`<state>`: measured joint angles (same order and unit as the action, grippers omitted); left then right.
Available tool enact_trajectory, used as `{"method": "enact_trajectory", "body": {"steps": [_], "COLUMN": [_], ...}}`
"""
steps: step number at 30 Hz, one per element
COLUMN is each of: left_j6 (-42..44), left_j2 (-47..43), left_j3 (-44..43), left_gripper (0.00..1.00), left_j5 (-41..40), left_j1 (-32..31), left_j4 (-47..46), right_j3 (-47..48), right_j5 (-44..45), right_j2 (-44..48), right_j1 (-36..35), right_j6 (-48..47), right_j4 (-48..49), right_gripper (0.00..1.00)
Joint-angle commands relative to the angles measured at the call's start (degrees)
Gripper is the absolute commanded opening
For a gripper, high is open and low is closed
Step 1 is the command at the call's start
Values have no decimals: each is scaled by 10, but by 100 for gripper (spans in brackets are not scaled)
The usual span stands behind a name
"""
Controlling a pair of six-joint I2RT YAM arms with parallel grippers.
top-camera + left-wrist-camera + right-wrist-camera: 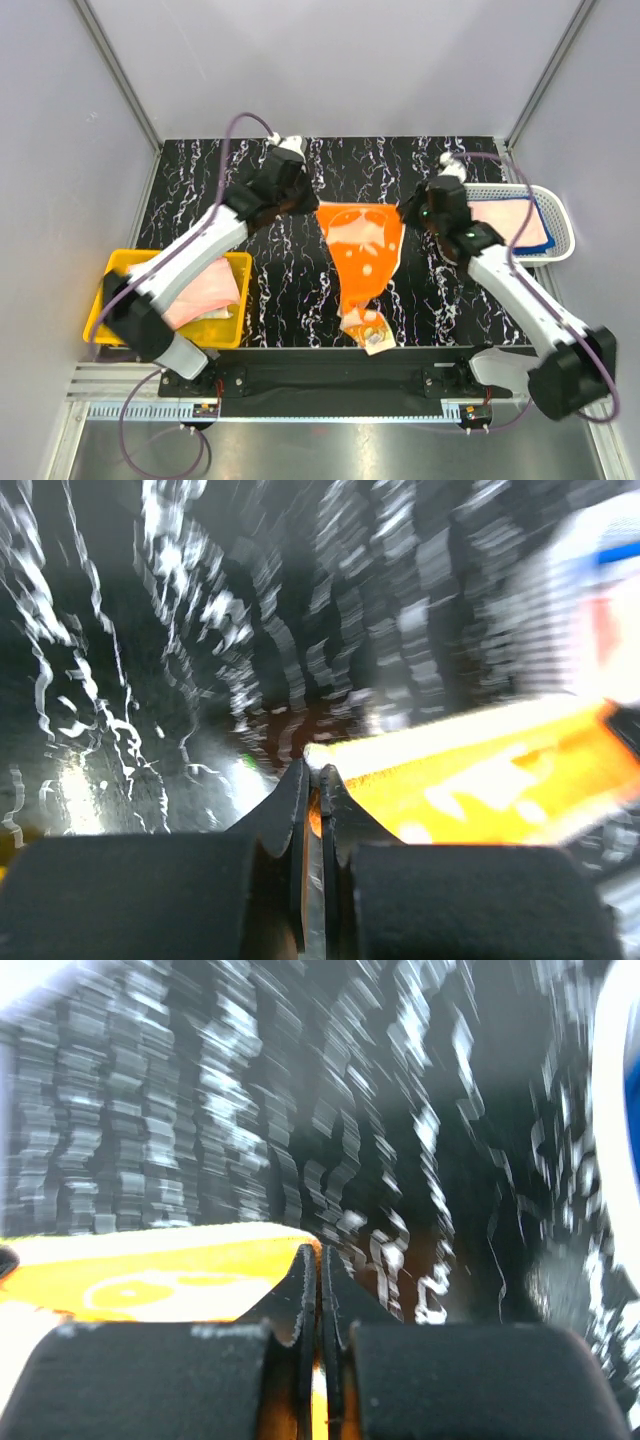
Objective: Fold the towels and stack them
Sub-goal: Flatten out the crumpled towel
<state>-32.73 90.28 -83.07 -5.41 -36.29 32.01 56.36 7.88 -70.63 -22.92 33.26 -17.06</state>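
An orange towel (362, 250) with pale shapes hangs stretched between my two grippers above the black marbled table (200, 200). My left gripper (312, 207) is shut on its left top corner; the corner shows between the jaws in the left wrist view (318, 780), with the towel (480, 780) running right. My right gripper (405, 211) is shut on the right top corner; in the right wrist view (318, 1255) the towel (150, 1280) runs left. The towel's lower tip rests crumpled near the table's front edge (368, 330). Salmon-pink towels (205, 290) lie in the yellow bin. A pale pink towel (505, 220) lies on a blue one (545, 225) in the white basket.
The yellow plastic bin (100, 310) stands at the front left corner of the table. The white mesh basket (565, 225) sits at the right edge. Grey walls enclose the back and sides. Both wrist views are motion-blurred.
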Motion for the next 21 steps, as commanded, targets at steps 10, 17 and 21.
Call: {"method": "enact_trajectory", "body": {"steps": [10,17,21], "left_j6": [18,9,13], "left_j2": [-329,-355,-360], "left_j3": [-16,-97,-126], "left_gripper": [0,0,0], "left_j5": [-175,-184,-171], "left_j1": [-206,-276,-288], "left_j4": [114,133,120], "right_j3": [182,276,308], "right_j5": [-141,-207,-222], "right_j2": [218,238,241], "right_j1": [-23,-24,-23], "right_j6": [-167,-160,-153], "right_j4": [-114,-162,-170], "right_gripper": [0,0,0]}}
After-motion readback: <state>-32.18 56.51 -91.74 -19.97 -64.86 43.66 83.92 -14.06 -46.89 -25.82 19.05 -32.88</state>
